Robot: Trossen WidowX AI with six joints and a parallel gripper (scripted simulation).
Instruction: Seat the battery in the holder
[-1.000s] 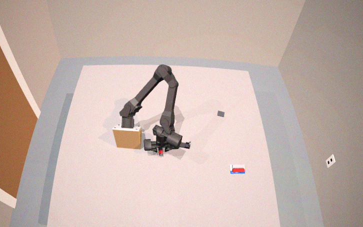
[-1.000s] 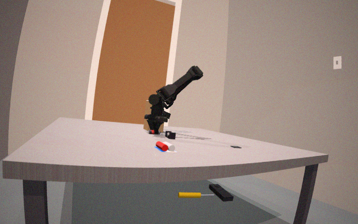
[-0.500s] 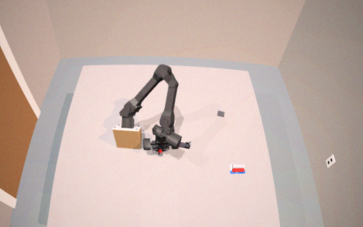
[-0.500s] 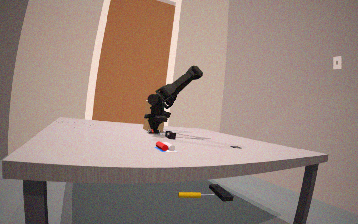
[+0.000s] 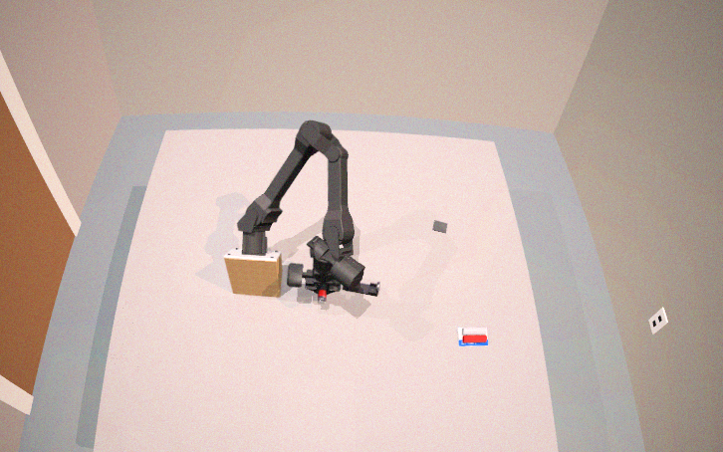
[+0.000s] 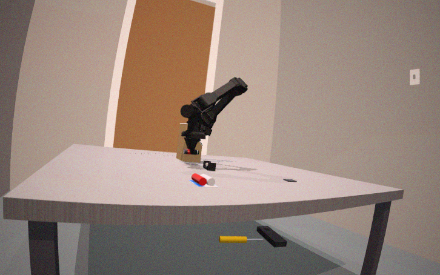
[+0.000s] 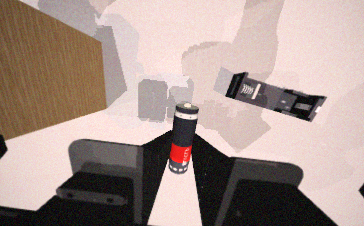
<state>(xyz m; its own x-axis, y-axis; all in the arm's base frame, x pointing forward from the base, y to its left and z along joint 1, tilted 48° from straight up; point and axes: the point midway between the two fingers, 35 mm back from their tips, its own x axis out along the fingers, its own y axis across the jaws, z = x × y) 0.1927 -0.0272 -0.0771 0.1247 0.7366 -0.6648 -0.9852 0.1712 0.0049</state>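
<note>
The black battery with a red band (image 5: pixel 322 293) (image 6: pixel 188 151) (image 7: pixel 181 137) is between my fingertips, a little above the table. In the wrist view its terminal nub points up and away from me, and its flat end is toward me. My gripper (image 5: pixel 323 290) (image 6: pixel 191 150) (image 7: pixel 182 135) is shut on it. The dark holder (image 5: pixel 374 288) (image 6: pixel 209 166) (image 7: pixel 272 98) lies on the table, to the right of the battery in the wrist view. It is empty, and its long side runs at a clear angle to the battery. Its spring is at the upper-left end, its lip apparently at the lower-right end.
The wooden base block (image 5: pixel 256 276) (image 7: pixel 42 70) stands close to the left of my gripper. A red cylinder (image 5: pixel 475 339) (image 6: pixel 198 179) and a white cylinder (image 6: pixel 208 179) lie farther right in the top view. A small dark flat piece (image 5: pixel 439 226) (image 6: pixel 289 180) lies beyond the holder.
</note>
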